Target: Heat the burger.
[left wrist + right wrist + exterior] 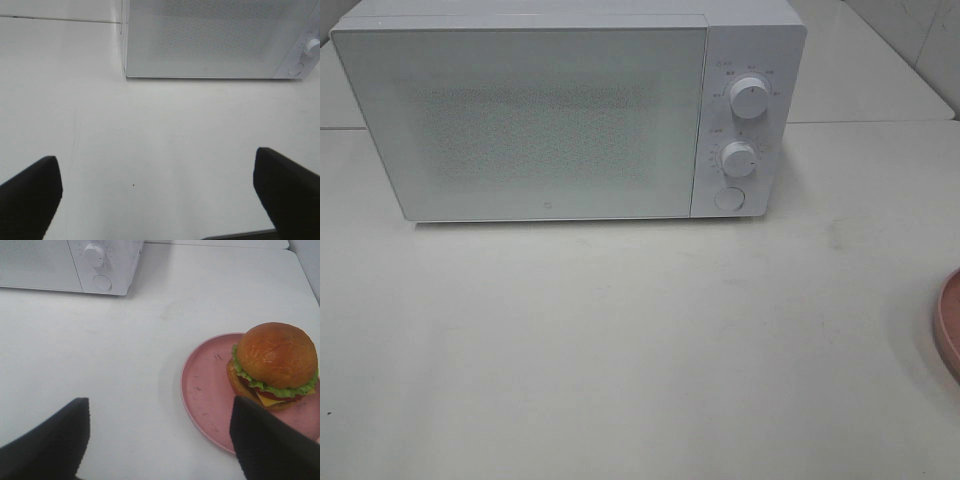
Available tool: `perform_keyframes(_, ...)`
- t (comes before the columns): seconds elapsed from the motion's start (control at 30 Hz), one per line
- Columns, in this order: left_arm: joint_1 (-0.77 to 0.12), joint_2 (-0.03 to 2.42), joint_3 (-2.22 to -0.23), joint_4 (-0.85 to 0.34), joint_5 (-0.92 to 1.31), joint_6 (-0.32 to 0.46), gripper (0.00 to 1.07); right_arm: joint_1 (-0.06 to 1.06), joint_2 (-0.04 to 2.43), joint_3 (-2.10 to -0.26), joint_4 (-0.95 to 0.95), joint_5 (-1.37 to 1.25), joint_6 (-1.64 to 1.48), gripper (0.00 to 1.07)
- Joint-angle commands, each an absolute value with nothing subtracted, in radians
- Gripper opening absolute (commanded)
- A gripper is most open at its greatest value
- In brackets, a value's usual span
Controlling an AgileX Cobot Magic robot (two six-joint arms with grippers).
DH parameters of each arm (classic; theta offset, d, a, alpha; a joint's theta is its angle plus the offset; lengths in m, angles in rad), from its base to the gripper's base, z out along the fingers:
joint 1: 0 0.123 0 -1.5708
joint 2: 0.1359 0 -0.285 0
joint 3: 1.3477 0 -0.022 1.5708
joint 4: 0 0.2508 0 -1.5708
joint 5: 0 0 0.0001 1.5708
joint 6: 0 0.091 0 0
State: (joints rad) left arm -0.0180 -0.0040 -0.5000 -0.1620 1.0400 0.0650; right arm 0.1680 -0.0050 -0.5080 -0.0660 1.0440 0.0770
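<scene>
Black fingers [45, 440] of my right gripper [160, 440] spread wide and empty over the desk [125, 380]; one burger [274, 365] sits upright, bun up, on one pink plate [205, 390], just ahead beside one fingertip. My left gripper [160, 195] gapes open too, facing the one closed microwave [520, 120].

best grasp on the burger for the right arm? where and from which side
Probably the burger at its mid-height, across the lettuce and patty band, coming down from above with the open right gripper. The glossy domed bun would likely slip; the layered sides look easier to pinch. It sits upright toward one side of the pink plate, so keep the fingers above the raised rim.
</scene>
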Motion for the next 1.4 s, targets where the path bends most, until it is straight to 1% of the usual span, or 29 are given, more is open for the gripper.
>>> perform_keyframes(0.03, -0.018, -0.031, -0.495, -0.175, 1.032, 0.062, 0.96, 0.165, -0.022, -0.507, -0.066, 1.037, 0.066, 0.76)
perform_keyframes(1.4, -0.018, -0.030, -0.495, -0.175, 1.032, 0.063, 0.96, 0.165, -0.022, -0.507, -0.066, 1.037, 0.066, 0.76)
